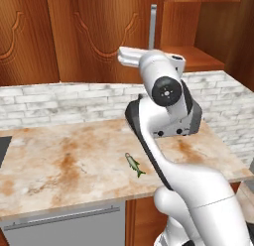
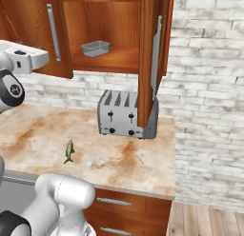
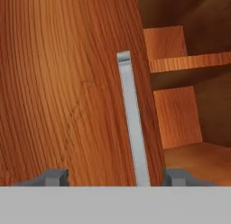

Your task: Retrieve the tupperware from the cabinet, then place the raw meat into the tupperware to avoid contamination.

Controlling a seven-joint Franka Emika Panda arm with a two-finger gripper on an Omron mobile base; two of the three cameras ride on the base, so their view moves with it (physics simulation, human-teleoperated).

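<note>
Step in hand, by my judgement: cabinet [image 2: 109, 35] opened, tupperware [image 2: 95, 48] not yet fetched. Next move called for: swing past the door [image 3: 67, 92] and reach the shelf.

Gripper [image 3: 113, 177]: fingers stood apart either side of the door's silver handle [image 3: 131, 123], clamping nothing.

Fish [image 1: 133, 164]: lay on the counter [image 1: 64, 165], well apart from the toaster [image 2: 127, 114].

Tupperware: sat on the lower shelf, inside.
</note>
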